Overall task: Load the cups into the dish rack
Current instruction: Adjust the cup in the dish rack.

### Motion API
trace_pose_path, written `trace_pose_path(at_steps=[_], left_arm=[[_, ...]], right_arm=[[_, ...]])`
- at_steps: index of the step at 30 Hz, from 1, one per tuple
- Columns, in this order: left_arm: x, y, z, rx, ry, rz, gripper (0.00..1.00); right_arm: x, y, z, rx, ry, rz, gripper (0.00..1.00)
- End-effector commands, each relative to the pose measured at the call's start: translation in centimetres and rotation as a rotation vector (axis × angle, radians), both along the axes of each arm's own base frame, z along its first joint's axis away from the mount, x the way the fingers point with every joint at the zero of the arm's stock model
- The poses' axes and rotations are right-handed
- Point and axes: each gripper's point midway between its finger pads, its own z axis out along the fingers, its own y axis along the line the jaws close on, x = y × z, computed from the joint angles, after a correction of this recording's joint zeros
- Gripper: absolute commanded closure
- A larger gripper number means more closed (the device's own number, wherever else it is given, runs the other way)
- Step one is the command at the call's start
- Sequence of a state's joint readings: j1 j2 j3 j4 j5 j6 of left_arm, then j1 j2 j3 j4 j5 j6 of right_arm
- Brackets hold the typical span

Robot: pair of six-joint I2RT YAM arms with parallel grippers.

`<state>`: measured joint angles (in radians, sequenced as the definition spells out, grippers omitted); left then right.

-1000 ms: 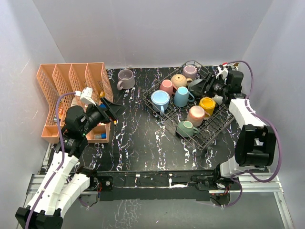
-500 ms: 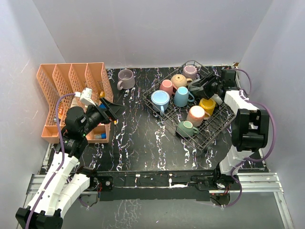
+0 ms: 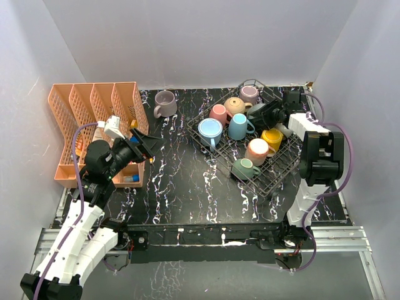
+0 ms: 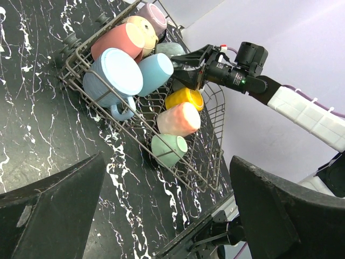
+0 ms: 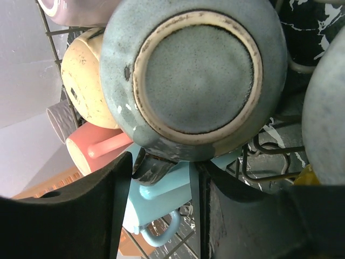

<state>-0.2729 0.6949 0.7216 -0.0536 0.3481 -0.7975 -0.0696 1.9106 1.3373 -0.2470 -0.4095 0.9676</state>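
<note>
**Grey-blue mug leans in the rack**

The glossy grey-blue ceramic mug leans at the back of the dark wire dish rack. Its handle pokes between the right gripper fingers, likely the easiest part to hold. I cannot tell if they pinch it. The left gripper hangs wide apart, holding nothing. A mauve ceramic mug waits outside the rack.

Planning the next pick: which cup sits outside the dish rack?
The mauve-grey cup standing alone on the table beside the orange organiser; every other cup is in the dish rack.
</note>
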Motion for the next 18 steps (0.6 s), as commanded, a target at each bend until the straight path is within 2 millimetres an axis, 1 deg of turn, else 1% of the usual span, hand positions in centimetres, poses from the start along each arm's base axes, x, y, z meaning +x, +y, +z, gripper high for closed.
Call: trace_pose_path(at_steps=[1, 6, 9, 10, 11, 14, 15, 18], left_arm=[[-0.2, 0.1, 1.1, -0.011, -0.030, 0.003, 0.04], [-0.3, 0.2, 1.3, -0.006, -0.032, 0.004, 0.04], [-0.5, 0.4, 1.4, -0.003, -0.032, 0.011, 0.04], [-0.5, 0.4, 1.3, -0.003, -0.032, 0.013, 0.04], [-0.6, 0.4, 1.3, -0.003, -0.031, 0.012, 0.04], [-0.6, 0.4, 1.4, -0.001, -0.034, 0.014, 0.04], [-0.6, 0.5, 1.4, 0.000, -0.034, 0.014, 0.04], [-0.6, 0.5, 1.5, 0.003, -0.036, 0.014, 0.04]], right_arm=[[1.8, -0.4, 1.8, -0.019, -0.049, -0.039, 0.54], [2.5, -0.4, 1.4, -0.011, -0.043, -0.036, 0.60], [2.6, -0.1, 1.7, 0.002, -0.056, -0.024, 0.69], [2.6, 0.0, 1.9, 0.005, -0.066, -0.021, 0.75], [2.6, 0.1, 2.3, 0.008, -0.082, -0.016, 0.78], [2.6, 0.0, 3.3, 0.014, -0.115, -0.016, 0.83], [2.6, 0.0, 3.7, 0.017, -0.128, -0.015, 0.86], [2.6, -0.6, 5.4, 0.024, -0.182, -0.021, 0.91]])
